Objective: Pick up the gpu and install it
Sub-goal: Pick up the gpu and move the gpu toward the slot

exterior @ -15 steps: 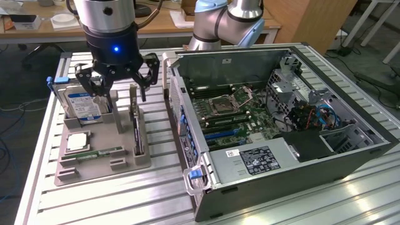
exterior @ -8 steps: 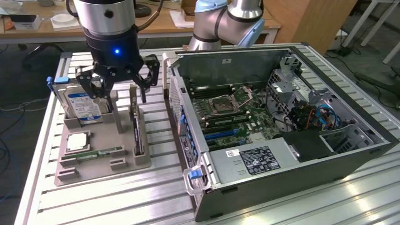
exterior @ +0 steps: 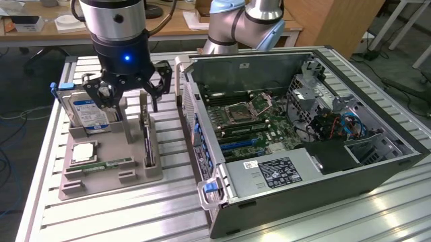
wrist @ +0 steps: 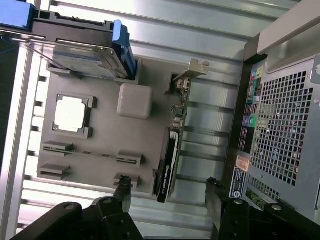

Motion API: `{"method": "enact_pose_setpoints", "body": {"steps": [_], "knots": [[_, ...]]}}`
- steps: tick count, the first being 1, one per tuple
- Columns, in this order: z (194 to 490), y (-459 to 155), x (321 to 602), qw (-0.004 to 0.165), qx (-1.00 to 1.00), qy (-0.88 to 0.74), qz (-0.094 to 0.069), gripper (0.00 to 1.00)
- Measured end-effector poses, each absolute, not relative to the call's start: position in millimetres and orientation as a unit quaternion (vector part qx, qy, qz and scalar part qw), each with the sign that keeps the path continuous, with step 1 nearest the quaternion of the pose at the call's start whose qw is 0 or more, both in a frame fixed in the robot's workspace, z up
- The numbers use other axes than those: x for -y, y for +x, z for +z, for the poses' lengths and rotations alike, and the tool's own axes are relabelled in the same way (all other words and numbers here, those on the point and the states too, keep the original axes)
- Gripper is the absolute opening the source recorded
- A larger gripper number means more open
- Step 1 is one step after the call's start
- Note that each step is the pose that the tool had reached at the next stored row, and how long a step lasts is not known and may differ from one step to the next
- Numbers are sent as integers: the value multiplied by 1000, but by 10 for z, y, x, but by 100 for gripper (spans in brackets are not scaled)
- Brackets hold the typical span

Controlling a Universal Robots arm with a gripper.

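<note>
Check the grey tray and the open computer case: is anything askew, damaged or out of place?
Nothing stands out. The gpu stands on edge in its slot of the tray, the hard drive sits in its own, and the open gripper hangs above them, holding nothing.

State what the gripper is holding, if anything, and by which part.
Nothing is held. The gripper is open above the grey tray, and the gpu stands on edge in its slot there, clear of it.
</note>
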State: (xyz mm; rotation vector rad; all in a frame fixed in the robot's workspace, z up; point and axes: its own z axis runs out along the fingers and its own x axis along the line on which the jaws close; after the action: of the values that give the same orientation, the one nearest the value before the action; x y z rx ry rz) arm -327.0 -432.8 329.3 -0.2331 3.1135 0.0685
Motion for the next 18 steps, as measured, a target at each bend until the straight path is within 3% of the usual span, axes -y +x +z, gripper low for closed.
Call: {"method": "enact_pose_setpoints", "body": {"steps": [18], "knots": [[3151,-3241,4328,9,-998,-64,20,71]]}}
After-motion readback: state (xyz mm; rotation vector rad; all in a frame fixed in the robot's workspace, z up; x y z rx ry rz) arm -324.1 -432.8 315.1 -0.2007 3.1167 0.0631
